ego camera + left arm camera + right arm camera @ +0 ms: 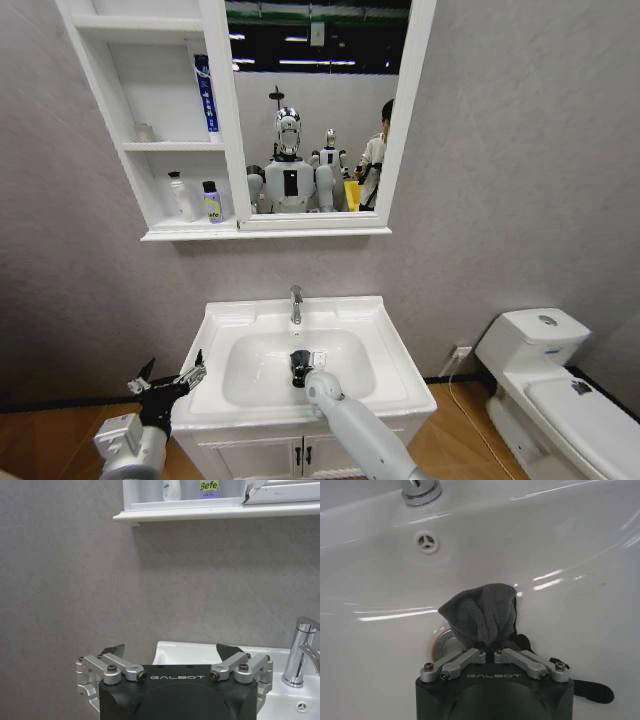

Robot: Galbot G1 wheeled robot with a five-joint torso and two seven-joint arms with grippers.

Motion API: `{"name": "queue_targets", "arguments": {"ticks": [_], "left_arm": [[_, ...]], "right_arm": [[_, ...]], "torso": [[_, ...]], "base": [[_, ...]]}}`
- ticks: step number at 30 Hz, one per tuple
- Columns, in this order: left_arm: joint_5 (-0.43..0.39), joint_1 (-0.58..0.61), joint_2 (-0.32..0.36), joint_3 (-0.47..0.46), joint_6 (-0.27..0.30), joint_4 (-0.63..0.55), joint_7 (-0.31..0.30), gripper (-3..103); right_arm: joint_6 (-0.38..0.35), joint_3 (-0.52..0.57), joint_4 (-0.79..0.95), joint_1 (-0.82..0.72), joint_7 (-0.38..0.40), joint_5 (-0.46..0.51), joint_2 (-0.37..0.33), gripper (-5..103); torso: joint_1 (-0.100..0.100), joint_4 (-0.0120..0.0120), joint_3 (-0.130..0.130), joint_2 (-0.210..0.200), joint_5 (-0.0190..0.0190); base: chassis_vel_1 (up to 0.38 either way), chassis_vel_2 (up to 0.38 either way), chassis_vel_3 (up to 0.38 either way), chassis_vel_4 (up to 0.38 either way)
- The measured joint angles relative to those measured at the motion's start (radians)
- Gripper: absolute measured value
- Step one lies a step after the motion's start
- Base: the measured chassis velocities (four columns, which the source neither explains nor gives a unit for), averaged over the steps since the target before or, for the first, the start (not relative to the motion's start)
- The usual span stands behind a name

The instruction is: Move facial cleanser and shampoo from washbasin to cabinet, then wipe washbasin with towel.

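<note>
**Wiping the washbasin bowl with the towel**

At the far left of the head view, the left gripper (170, 381) hangs beside the left edge of the washbasin (225, 318), outside the bowl. Its jaws are spread wide and grasp nothing; the arm is idle.

Above it, the cabinet (104, 70) hangs on the wall. Two bottles stand on its lowest open shelf: a white bottle (179, 196) and, just beside it, a dark-capped bottle with a yellow label (212, 202). A blue tube (206, 94) stands upright on the shelf above. The rim and bowl of the washbasin carry no bottles, so the transfer stage appears complete.

At the centre, the tap (296, 305) stands at the rear of the bowl. The right gripper (490, 652) reaches down into the bowl, jaws clenched on the towel (480, 612). The towel is bunched and touches the bowl floor at the metal drain (441, 643), partly covering it. The overflow hole (426, 542) lies nearer the tap.

Recommended procedure for the step in hand:
- Keep the jaws clamped; a bunched towel may slip loose.
- Press lightly, so the cloth and not the metal fingers meets the ceramic.
- Sweep in overlapping strokes across the floor and walls.
- Steer clear of the tap and drain fitting.

At the right, the toilet (545, 370) stands well apart.
</note>
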Motion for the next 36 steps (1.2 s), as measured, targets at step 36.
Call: {"name": "queue_targets", "arguments": {"ticks": [36], "left_arm": [[0.000, 0.000, 0.000, 0.000, 0.000, 0.000, 0.000, 100]], "right_arm": [[0.007, 0.010, -0.041, 0.008, -0.011, 0.004, 0.022, 2]], "torso": [[0.000, 0.0002, 0.000, 0.000, 0.0001]], "base": [[0.000, 0.000, 0.000, 0.000]]}}
